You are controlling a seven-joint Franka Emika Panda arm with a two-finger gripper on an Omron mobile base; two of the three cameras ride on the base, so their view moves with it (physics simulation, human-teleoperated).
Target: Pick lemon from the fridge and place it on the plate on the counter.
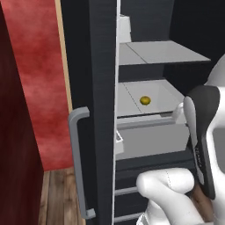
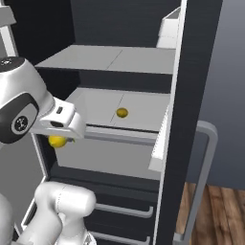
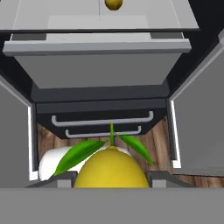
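I have the lemon point(image 3: 111, 170) clamped in my gripper point(image 3: 111, 179), the two dark fingers pressed against its left and right sides in my hand view, with its short stem and two green leaves point(image 3: 81, 154) pointing away from me toward the fridge point(image 1: 94, 88). From the right base view the same lemon point(image 2: 57, 140) shows as a bright yellow bit just under my white hand, in front of the open fridge and outside its shelves, level with the front edge of the pulled-out light grey drawer point(image 2: 119, 139). A second, duller mustard-yellow ball point(image 2: 122, 113) sits well back on the shelf just above that drawer, near its middle; it also shows at the top of my hand view point(image 3: 113, 3) and in the left base view point(image 1: 145, 100). Higher up another flat grey shelf point(image 2: 105, 58) runs across the inside. The fridge doors stand open to either side of me, and the curved grey bar handle point(image 1: 79, 162) shows on the left door's outer face. Below the drawer are dark lower drawers with thin grey pull bars point(image 3: 103, 121), and under them a wooden floor point(image 3: 157, 144). To the far left a red wall point(image 1: 39, 79) stands beside the fridge.
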